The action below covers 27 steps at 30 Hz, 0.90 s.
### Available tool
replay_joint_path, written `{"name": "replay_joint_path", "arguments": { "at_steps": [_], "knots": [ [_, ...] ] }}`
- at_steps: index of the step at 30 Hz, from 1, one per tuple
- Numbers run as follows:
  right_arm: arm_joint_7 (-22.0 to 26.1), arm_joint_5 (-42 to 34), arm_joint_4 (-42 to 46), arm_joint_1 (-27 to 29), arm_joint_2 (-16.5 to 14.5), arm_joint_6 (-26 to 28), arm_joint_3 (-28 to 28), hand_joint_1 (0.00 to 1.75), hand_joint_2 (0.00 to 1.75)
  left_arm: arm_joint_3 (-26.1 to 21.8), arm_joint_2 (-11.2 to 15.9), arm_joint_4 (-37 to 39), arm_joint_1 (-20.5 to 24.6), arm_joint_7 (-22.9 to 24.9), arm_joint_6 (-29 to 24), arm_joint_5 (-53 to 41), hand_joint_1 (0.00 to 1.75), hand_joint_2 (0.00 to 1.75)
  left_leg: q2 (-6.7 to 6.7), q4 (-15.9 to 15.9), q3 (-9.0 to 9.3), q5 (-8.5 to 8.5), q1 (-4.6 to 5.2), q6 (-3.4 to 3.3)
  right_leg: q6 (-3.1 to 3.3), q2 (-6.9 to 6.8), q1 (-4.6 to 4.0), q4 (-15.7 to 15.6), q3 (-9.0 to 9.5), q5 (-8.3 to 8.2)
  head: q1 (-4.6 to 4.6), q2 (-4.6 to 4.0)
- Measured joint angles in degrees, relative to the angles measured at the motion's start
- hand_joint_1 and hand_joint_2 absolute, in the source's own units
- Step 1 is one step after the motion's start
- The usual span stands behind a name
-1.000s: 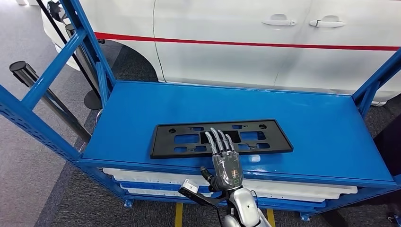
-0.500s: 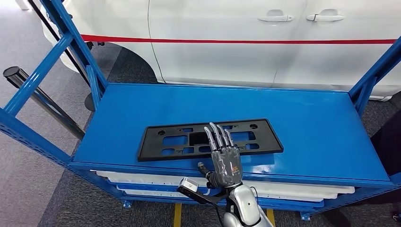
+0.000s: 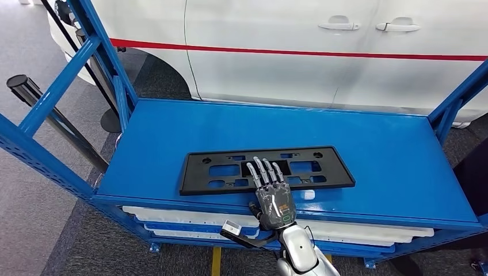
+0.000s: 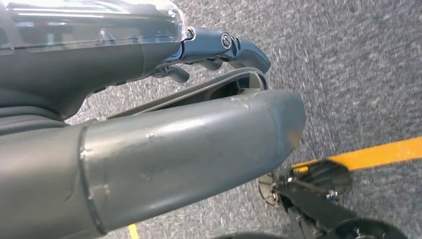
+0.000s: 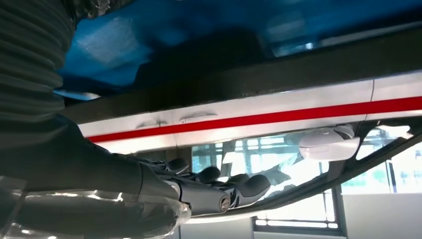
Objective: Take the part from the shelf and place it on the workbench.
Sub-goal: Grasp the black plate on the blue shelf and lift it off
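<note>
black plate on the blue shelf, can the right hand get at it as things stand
Probably yes: the right hand already hovers with fingers spread over the black plate's near edge, and nothing else sits on the blue shelf beside it.

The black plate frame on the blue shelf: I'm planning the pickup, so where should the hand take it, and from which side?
Probably the near long edge of the black plate frame, approached from the robot's side. It lies flat on the blue shelf, thin, with cutouts, close to the front lip, so its rim offers purchase. The right hand hovers there, fingers extended over that edge.
</note>
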<state>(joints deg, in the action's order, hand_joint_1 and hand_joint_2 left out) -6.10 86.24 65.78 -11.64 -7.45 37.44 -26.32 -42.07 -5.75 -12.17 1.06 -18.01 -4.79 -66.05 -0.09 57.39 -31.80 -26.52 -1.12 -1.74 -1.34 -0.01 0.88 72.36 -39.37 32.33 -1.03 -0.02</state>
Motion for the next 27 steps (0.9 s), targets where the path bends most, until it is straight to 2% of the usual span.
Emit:
{"name": "replay_joint_path", "arguments": {
  "at_steps": [2, 3, 4, 7, 12, 13, 14, 15, 16, 18, 19, 20, 21, 24, 25, 27],
  "knots": [
    [-0.4, 0.0, -0.8, -0.5, 0.0, 0.2, 0.0, 0.0, 1.75, -0.1, 0.0, 0.0, 0.0, 0.1, 0.1, -0.2, 0.0, 0.0, -0.07, 0.2, 0.28, -0.29, 0.03, 0.4, 0.27, 0.0, 0.04, -7.8, 3.79, -3.78, 0.01, 0.0],
    [-0.7, -0.1, -1.3, -0.9, -0.1, 0.6, 0.0, 0.0, 1.75, -0.1, 0.0, 0.0, 0.0, 0.1, 0.1, -0.5, 0.0, 0.0, -0.1, 0.3, 0.32, -0.47, 0.14, 0.71, 0.5, 0.01, -0.03, -11.0, 5.29, -4.91, 0.01, 0.0],
    [-0.9, -0.3, -2.0, -1.5, -0.2, 1.2, 0.2, 0.0, 1.75, -0.1, 0.0, 0.0, 0.1, 0.1, 0.2, -0.7, 0.0, 0.0, -0.13, 0.4, 0.31, -0.58, 0.25, 1.03, 0.74, 0.03, -0.11, -12.9, 6.12, -5.33, 0.03, 0.0],
    [-1.1, -1.0, -3.7, -3.0, -0.5, 2.4, 0.9, 0.0, 1.75, -0.1, 0.0, 0.0, 0.2, 0.1, 0.4, -1.3, 0.0, 0.0, -0.15, 0.2, 0.36, -0.54, 0.28, 1.84, 1.39, 0.07, -0.44, -13.3, 6.19, -5.24, 0.01, -0.01],
    [-1.1, -1.1, -4.0, -3.3, -0.5, 2.6, 1.0, 0.0, 1.75, -0.1, 0.0, 0.0, 0.2, 0.1, 0.4, -1.4, 0.0, 0.0, -0.15, 0.1, 0.43, -0.47, 0.21, 2.04, 1.58, 0.07, -0.56, -13.3, 6.2, -5.27, 0.01, -0.01],
    [-1.1, -1.2, -4.2, -3.5, -0.6, 2.6, 1.1, 0.0, 1.75, -0.1, 0.0, 0.0, 0.2, 0.0, 0.5, -1.4, 0.0, 0.0, -0.14, 0.5, 0.31, -0.78, 0.15, 2.2, 1.83, 0.02, -0.44, -13.5, 6.27, -5.43, 0.02, -0.01],
    [-1.1, -1.2, -4.5, -3.9, -0.6, 2.6, 1.3, 0.0, 1.75, -0.1, 0.1, 0.0, 0.2, 0.0, 0.5, -1.5, 0.0, 0.0, -0.12, 1.2, 0.07, -1.31, 0.09, 2.38, 2.15, -0.02, -0.32, -13.7, 6.34, -5.59, 0.03, 0.0],
    [-1.1, -1.3, -5.1, -4.3, -0.8, 2.7, 1.5, 0.0, 1.75, -0.1, 0.1, 0.0, 0.2, 0.0, 0.5, -1.6, 0.0, 0.0, -0.11, 5.8, -2.0, -3.55, 0.03, 2.68, 2.56, -0.09, -0.3, -13.9, 6.33, -5.74, 0.04, 0.0],
    [-0.9, -1.6, -5.7, -4.7, -1.0, 2.8, 1.7, 0.0, 1.75, -0.1, 0.1, 0.0, 0.2, 0.0, 0.6, -1.7, 0.0, 0.0, -0.09, 8.3, -3.12, -4.36, -0.02, 2.83, 2.96, -0.12, -0.31, -14.0, 6.36, -5.85, 0.04, 0.0],
    [-0.6, -2.2, -6.7, -5.5, -1.5, 2.8, 2.2, 0.0, 1.75, -0.1, 0.3, 0.0, 0.2, -0.1, 0.7, -2.1, 0.0, 0.0, -0.07, 8.5, -3.16, -3.81, 0.05, 2.5, 3.18, -0.06, -0.64, -13.8, 6.34, -5.74, 0.03, -0.01],
    [-0.5, -2.6, -6.8, -5.9, -1.7, 2.9, 2.4, 0.0, 1.75, -0.1, 0.3, 0.0, 0.2, -0.2, 0.7, -2.3, 0.0, 0.0, -0.06, 4.0, -1.14, -1.67, 0.19, 2.1, 3.03, 0.01, -0.78, -13.7, 6.36, -5.68, 0.02, 0.0],
    [-0.5, -2.8, -7.0, -6.4, -1.8, 2.9, 2.6, 0.0, 1.75, -0.1, 0.4, 0.0, 0.3, -0.1, 0.7, -2.5, 0.0, 0.0, -0.07, 1.6, -0.08, -0.94, 0.35, 1.79, 2.79, 0.03, -0.86, -13.6, 6.29, -5.7, 0.02, 0.0],
    [-0.5, -3.0, -7.2, -6.8, -1.8, 2.8, 2.9, 0.0, 1.75, -0.1, 0.4, 0.0, 0.4, -0.1, 0.8, -2.7, 0.0, 0.0, -0.08, 0.7, 0.22, -0.86, 0.52, 1.55, 2.51, 0.04, -0.88, -13.6, 6.2, -5.76, 0.02, 0.01],
    [-1.1, -2.9, -7.6, -8.1, -1.8, 2.6, 3.8, 0.0, 1.75, -0.1, 0.5, 0.0, 0.4, 0.0, 0.8, -3.1, 0.0, 0.0, -0.07, 0.0, 0.28, -0.18, 0.46, 0.67, 1.47, 0.05, -0.88, -13.7, 6.08, -5.76, 0.02, 0.0],
    [-1.4, -2.6, -7.8, -8.6, -1.7, 2.5, 4.2, 0.0, 1.75, -0.1, 0.5, 0.0, 0.4, 0.0, 0.8, -3.2, 0.0, 0.0, -0.01, -0.3, 0.34, 0.13, 0.3, 0.26, 1.17, 0.06, -0.85, -12.7, 5.66, -4.95, 0.01, 0.0],
    [-2.3, -1.5, -8.4, -9.4, -1.2, 2.2, 5.2, 0.0, 1.75, -0.2, 0.5, 0.0, 0.4, 0.0, 0.8, -3.5, 0.0, 0.0, 0.09, -0.8, 0.29, 0.51, 0.12, -0.22, 0.7, 0.07, -0.59, -7.3, 3.2, -1.68, -0.01, -0.01]
  ]
}}
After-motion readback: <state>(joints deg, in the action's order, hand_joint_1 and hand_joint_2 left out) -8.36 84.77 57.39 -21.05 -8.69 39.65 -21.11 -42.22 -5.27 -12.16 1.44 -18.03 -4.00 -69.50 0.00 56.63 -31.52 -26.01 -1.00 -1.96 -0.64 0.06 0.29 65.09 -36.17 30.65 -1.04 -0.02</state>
